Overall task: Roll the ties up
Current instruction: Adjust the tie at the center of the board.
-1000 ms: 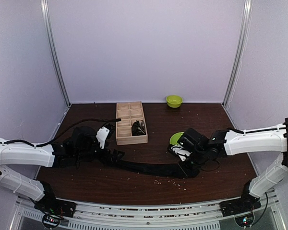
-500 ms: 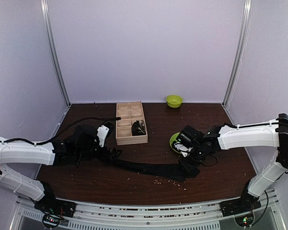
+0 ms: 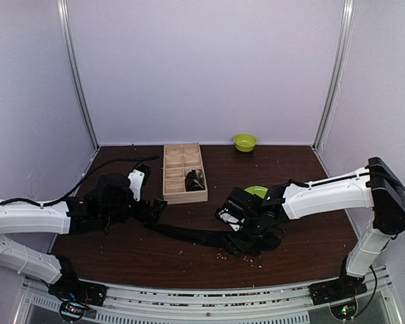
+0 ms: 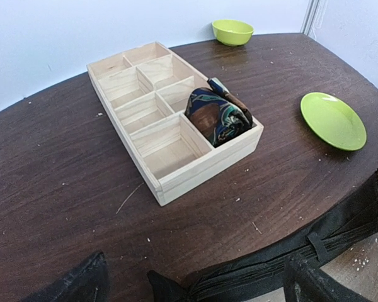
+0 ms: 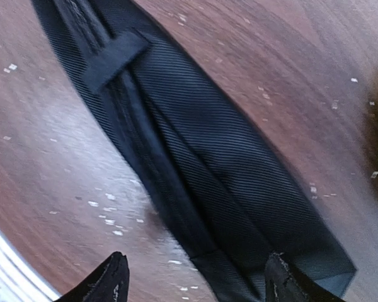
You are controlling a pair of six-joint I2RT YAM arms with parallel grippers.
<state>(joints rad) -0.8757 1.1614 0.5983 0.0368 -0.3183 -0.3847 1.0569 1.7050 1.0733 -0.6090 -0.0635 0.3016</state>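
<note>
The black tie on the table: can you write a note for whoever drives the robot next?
The black tie lies flat and unrolled on the table.
The left gripper is open, over the narrow end.
The right gripper is open, over the wide end, gripping nothing.
Done: a patterned tie sits rolled in an end compartment of the wooden box.
Left to do: roll the black one.

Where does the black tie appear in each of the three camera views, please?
Top external: the black tie lies across the near middle of the table.
Left wrist: along the bottom right, running up to the right edge.
Right wrist: diagonally through the centre, wide end lower right.
Shared landmark: the tie's sewn loop shows in both wrist views.
</note>
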